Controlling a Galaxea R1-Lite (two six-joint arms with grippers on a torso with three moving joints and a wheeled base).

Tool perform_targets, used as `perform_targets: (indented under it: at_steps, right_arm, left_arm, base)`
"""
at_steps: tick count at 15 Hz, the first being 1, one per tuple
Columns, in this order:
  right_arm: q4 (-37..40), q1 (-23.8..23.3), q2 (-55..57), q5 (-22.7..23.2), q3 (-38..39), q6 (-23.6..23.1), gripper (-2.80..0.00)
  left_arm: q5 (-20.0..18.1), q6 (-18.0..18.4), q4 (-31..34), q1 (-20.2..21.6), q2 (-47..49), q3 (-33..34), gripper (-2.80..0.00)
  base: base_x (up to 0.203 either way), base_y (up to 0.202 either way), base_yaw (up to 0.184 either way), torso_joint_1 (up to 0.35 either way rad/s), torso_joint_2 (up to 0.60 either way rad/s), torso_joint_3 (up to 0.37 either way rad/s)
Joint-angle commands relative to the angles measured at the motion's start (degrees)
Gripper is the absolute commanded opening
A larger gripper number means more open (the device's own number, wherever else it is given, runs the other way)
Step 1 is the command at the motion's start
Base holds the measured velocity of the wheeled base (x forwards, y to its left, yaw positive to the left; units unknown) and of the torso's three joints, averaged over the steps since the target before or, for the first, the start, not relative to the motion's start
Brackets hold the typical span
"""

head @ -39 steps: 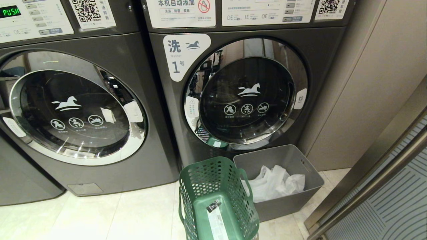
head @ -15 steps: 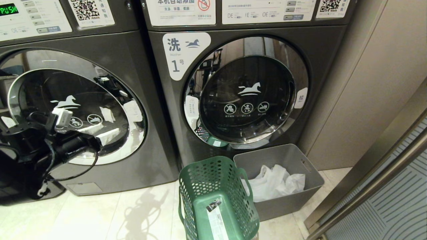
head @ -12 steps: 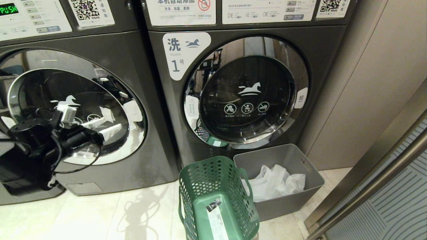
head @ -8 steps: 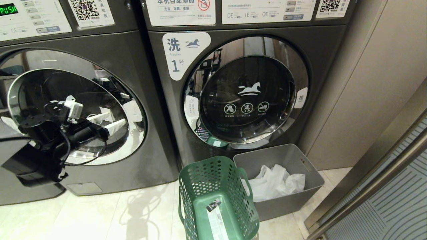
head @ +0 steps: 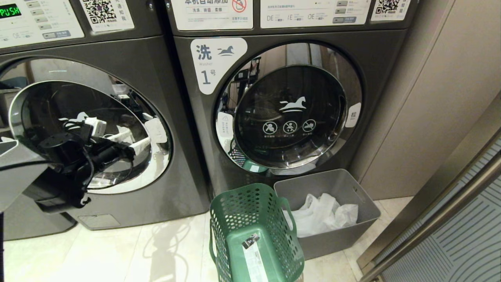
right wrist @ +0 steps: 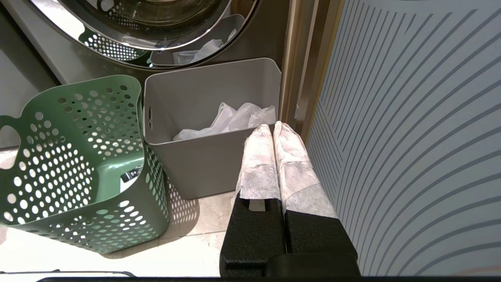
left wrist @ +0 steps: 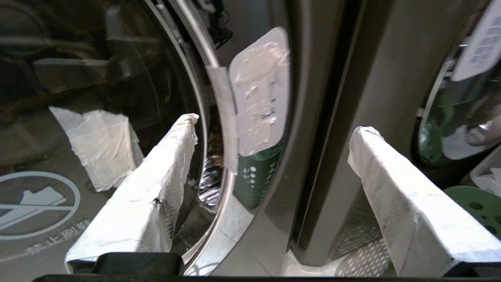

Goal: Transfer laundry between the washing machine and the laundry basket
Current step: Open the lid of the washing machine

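Left gripper point(head: 133, 141) is spread wide with nothing in it, hanging right in front of the left washer's point(head: 164, 70) round door point(head: 78, 117), fingertips aimed at about 3 o'clock on the glass. In the wrist view the white tab point(left wrist: 260, 90) on the door's rim sits just past and between the two wrapped fingers point(left wrist: 152, 196), so I'd guess the step is getting that door open. The door looks shut, and I can't see any laundry at all.

If it were me: line the fingers up so one goes behind the tab edge, not flat on the glass, then close and pull out along the door's swing. That chrome rim looks slippery, so a shallow pinch will probably skate off.

Right gripper point(right wrist: 274, 133) is clamped shut on nothing, parked low beside the striped panel point(right wrist: 411, 117).

Green basket point(head: 254, 231) sits on the floor at 6 o'clock of the "1" washer point(head: 289, 109), looks empty, touching or nearly touching the grey bin point(head: 360, 203), which holds white plastic point(head: 325, 213).
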Motion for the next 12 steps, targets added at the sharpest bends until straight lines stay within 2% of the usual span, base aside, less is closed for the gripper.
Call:
perform_targets:
  at_steps: [1,4,8,12]
  right_arm:
    - [0.0,0.0,0.0,0.0,0.0,0.0,-2.80]
    - [0.0,0.0,0.0,0.0,0.0,0.0,-2.80]
    - [0.0,0.0,0.0,0.0,0.0,0.0,-2.80]
    - [0.0,0.0,0.0,0.0,0.0,0.0,-2.80]
  left_arm:
    - [0.6,0.0,1.5,-0.8,1.3,-2.8,0.00]
    - [1.0,0.0,3.4,-2.3,2.8,-5.7,0.00]
    - [3.4,-0.2,4.8,-3.7,5.0,-10.7,0.00]
    - [4.6,-0.2,6.2,-4.9,5.7,-11.3,0.00]
  base:
    - [0.000,0.000,0.000,0.000,0.00,0.000]
    - [0.000,0.000,0.000,0.000,0.00,0.000]
    - [0.000,0.000,0.000,0.000,0.00,0.000]
    - [0.000,0.000,0.000,0.000,0.00,0.000]
